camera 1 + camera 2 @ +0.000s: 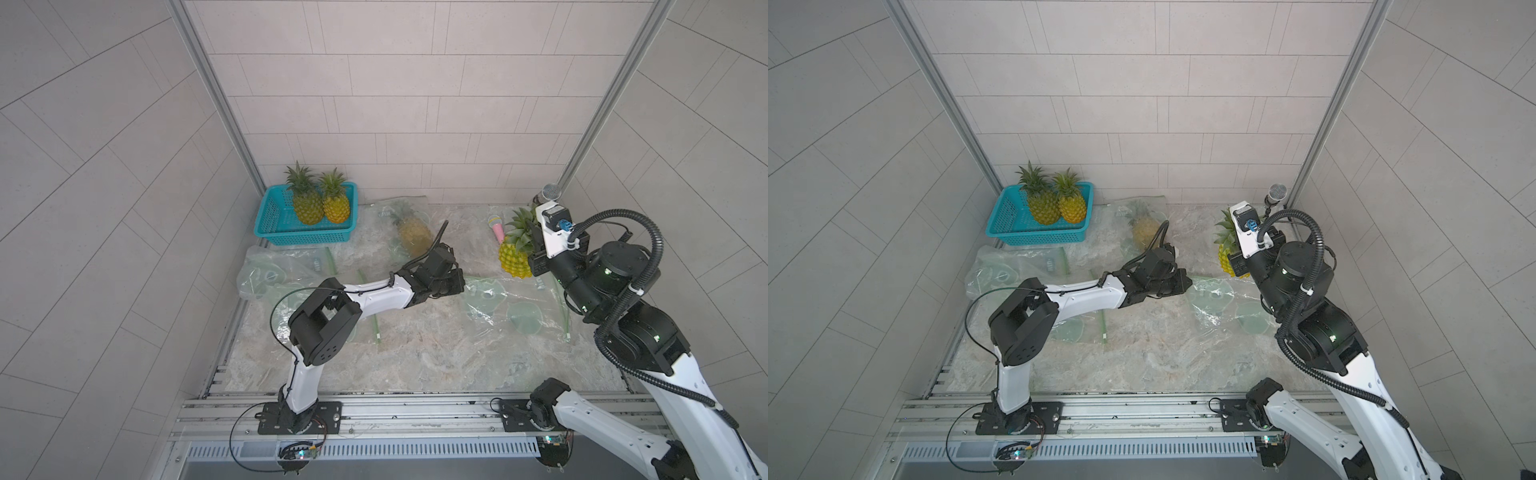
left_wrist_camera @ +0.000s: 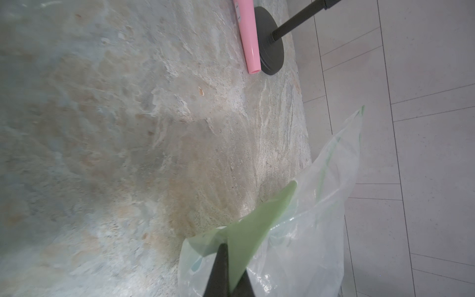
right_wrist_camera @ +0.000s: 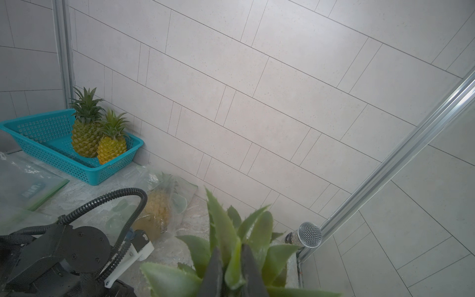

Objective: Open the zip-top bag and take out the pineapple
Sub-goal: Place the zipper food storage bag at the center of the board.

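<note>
The clear zip-top bag [image 1: 494, 297] with green prints lies flattened on the stone table in both top views. My left gripper [image 1: 455, 286] is shut on its back-left corner. In the left wrist view the jaws [image 2: 230, 257] pinch a green patch of the bag [image 2: 308, 231]. The pineapple [image 1: 514, 259] is outside the bag, just behind it and tilted. My right gripper [image 1: 534, 255] is shut on its leafy crown. The right wrist view shows the jaws [image 3: 232, 261] clamped on a leaf of the crown [image 3: 223, 228].
A teal basket [image 1: 274, 216] with two pineapples stands at the back left. Another bag with a pineapple [image 1: 411, 235] lies at the back middle. Empty bags [image 1: 270, 272] lie at the left. A pink toy microphone [image 1: 496, 228] and a microphone stand [image 1: 552, 192] are at the back right.
</note>
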